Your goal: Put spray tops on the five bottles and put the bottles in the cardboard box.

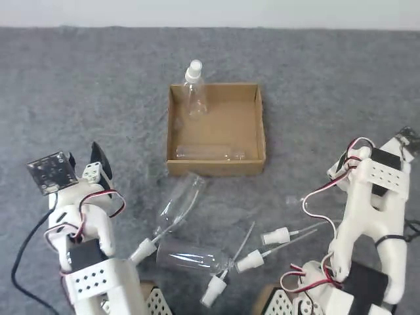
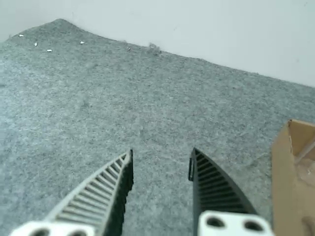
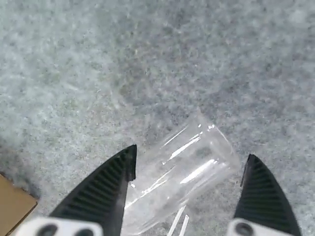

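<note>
My right gripper (image 3: 191,153) stood spread astride a clear bottle (image 3: 187,167) lying on the carpet (image 3: 74,59). My left gripper (image 2: 161,152) gaped over carpet left of the cardboard box (image 1: 216,166), which held a capped bottle (image 1: 195,92) at its far wall and a second bottle (image 1: 203,152) lying along its near wall.

The cardboard box (image 1: 214,168) sits in the middle of the carpet (image 1: 79,85). An upright bottle (image 1: 195,92) stands in its far left corner, and a second bottle (image 1: 205,153) lies along its near wall. Just before the box lies a slanted bottle (image 1: 178,202), with a spray top (image 1: 142,250) at its near left end. Nearer still lies a fourth bottle (image 1: 191,256). A second spray top (image 1: 213,289) lies before its right end, with a third spray top (image 1: 250,262) and a fourth spray top (image 1: 276,235) to its right. A fifth bottle (image 3: 182,172) lies on the carpet between the right gripper's (image 3: 192,152) fingers
</note>
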You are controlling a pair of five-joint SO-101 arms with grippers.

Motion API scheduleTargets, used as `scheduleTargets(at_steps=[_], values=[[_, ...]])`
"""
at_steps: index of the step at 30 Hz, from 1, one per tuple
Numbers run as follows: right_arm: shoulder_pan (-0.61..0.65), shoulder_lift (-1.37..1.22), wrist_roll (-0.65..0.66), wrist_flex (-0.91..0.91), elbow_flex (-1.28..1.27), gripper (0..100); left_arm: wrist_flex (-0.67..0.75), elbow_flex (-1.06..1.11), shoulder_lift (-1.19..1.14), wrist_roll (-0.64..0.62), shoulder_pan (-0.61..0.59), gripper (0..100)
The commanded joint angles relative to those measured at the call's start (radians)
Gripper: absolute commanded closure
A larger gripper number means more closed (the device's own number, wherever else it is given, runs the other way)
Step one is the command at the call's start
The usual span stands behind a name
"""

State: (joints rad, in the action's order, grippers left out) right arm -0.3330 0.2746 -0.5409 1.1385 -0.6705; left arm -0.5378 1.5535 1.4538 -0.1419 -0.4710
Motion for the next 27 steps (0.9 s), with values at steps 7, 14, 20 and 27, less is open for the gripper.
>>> scheduleTargets(at_steps=[7,14,20,27], values=[[-0.007,0.067,0.066,0.136,0.209,71.5,0.035,-0.008,0.014,0.011,-0.006,82],[0.001,0.067,0.264,0.245,0.298,71.5,0.035,-0.008,0.014,0.011,-0.006,82],[0.010,0.087,0.563,0.323,0.298,76.0,0.035,-0.008,0.014,0.011,-0.006,82],[0.104,0.303,0.950,0.449,0.292,79.6,0.035,-0.008,0.014,0.011,-0.005,82]])
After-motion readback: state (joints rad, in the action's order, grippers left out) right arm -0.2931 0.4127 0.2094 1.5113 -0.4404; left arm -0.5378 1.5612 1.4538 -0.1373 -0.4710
